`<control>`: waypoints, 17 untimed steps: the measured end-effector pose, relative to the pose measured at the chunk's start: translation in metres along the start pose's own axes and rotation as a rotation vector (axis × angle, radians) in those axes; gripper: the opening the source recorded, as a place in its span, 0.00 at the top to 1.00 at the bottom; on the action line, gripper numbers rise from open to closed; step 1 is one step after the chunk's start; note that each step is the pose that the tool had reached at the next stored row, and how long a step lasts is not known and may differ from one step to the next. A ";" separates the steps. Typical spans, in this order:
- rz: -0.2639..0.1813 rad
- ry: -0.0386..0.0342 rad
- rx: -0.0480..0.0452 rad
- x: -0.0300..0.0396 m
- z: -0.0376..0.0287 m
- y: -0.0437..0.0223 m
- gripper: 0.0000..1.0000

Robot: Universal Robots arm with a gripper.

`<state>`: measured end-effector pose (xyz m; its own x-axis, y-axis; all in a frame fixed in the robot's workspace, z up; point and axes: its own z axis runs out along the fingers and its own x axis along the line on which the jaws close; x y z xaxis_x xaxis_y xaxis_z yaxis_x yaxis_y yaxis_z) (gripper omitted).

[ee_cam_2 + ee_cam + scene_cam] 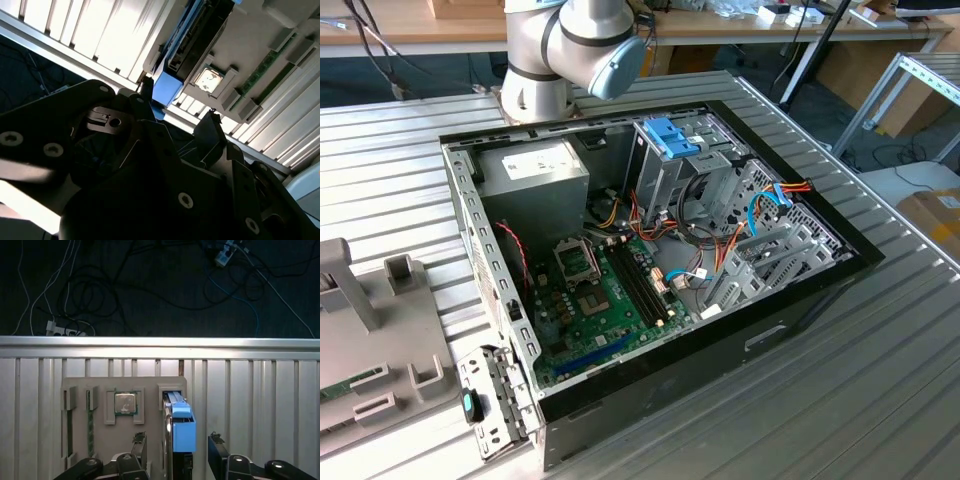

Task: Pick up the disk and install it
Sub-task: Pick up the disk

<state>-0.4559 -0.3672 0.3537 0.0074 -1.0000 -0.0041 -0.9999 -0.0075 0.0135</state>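
The disk (183,427) stands on edge in a slot of a grey parts holder (150,390), its bright blue rail facing up. In the first wrist view my gripper (177,447) hangs over it, open, with one dark finger (140,444) on each side of the disk and a gap to both. The second wrist view gives the same: the disk (166,89) with its blue end sits between the two fingertips of my gripper (179,98). I see no contact with the disk.
The holder also carries a processor chip (125,403) and memory sticks (90,427). In the exterior view the holder (390,350) lies at the left of an open computer case (650,250) with a drive cage topped by a blue bracket (671,139), a power supply (535,170) and a motherboard (600,290).
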 end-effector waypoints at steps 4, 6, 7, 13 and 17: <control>0.000 -0.0001 -0.0002 -0.0009 0.0059 -0.0002 0.40; 0.000 -0.0003 0.0000 -0.0030 0.0065 -0.0002 0.40; 0.000 -0.0004 0.0001 -0.0039 0.0072 -0.0003 0.40; 0.000 -0.0006 0.0000 -0.0061 0.0202 -0.0015 0.40; 0.000 -0.0006 0.0000 -0.0061 0.0279 -0.0026 0.40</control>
<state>-0.4537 -0.3610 0.3258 0.0075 -1.0000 -0.0048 -0.9999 -0.0075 0.0134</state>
